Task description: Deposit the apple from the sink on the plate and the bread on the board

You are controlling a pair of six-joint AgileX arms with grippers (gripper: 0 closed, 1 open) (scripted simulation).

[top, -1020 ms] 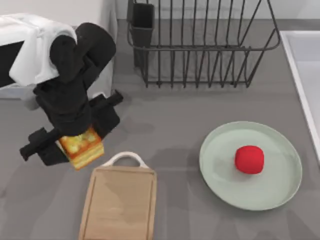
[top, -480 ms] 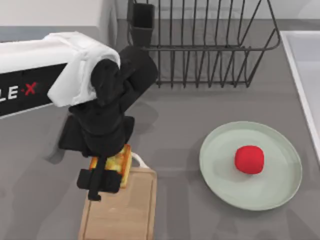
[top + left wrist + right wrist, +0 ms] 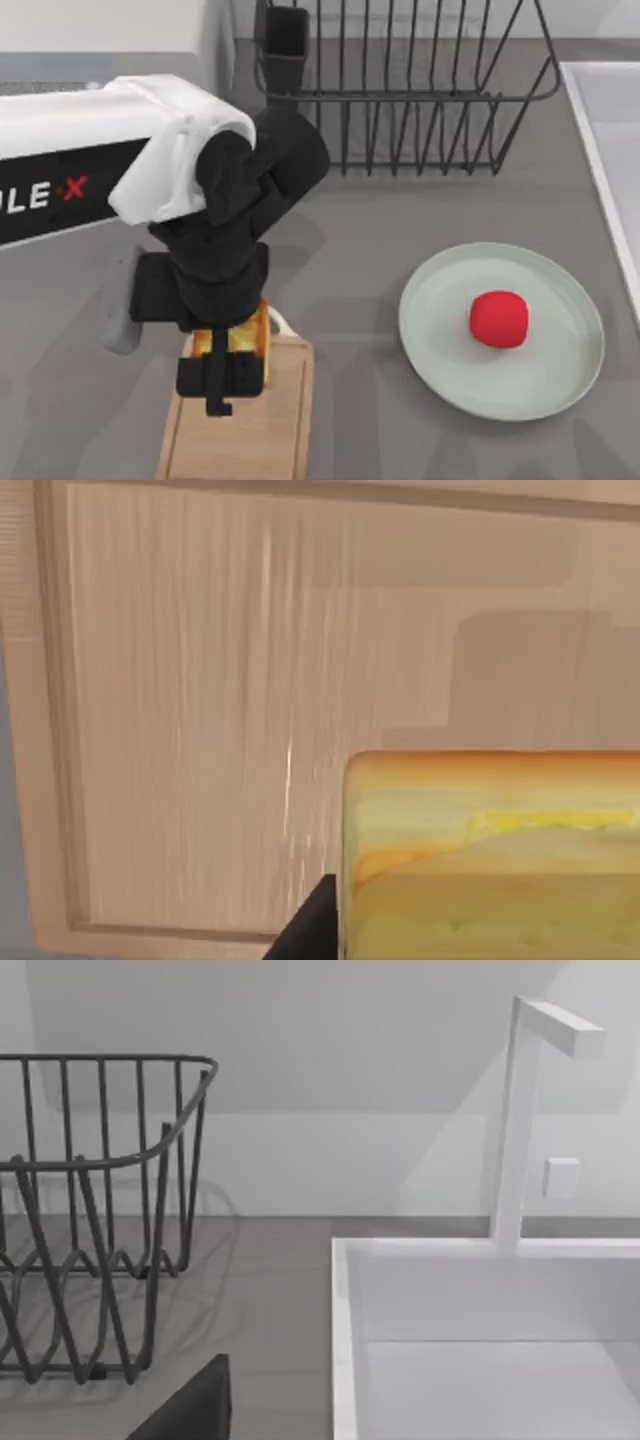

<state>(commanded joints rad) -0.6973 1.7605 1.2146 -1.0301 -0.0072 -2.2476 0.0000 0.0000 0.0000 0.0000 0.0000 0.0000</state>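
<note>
While my left tool (image 3: 228, 352) hangs over the handle end of the rectangular light wooden cutting board (image 3: 265, 430), closed on the thick cube-like slice of toast with its golden-orange top (image 3: 250, 335), the big news is how far it has travelled: a second ago it was out over bare grey desk (image 3: 360, 240) to the left of the board, half a second ago it had just reached the board's near edge, and now the bread sits squarely above the wood. That puts the second half of the job, as I judge it, one lowering and one release from done.

The first half looks finished: the small round bright red apple (image 3: 499, 319) rests on the large pale mint-green plate (image 3: 440, 345), right of centre, unmoved across all three looks. The white-grey sink (image 3: 600, 140) runs along the right edge of the desk, and my right arm is parked over by it.

From my left wrist, the bread (image 3: 490, 855) shows soft banded yellow sides under a browned crust, blocky and square-cornered. The board (image 3: 200, 730) below is smooth, pale, straight-grained, with a shallow groove framing its edge. The black wire dish rack (image 3: 400, 90) stands at the back, thin bars, open mesh.
</note>
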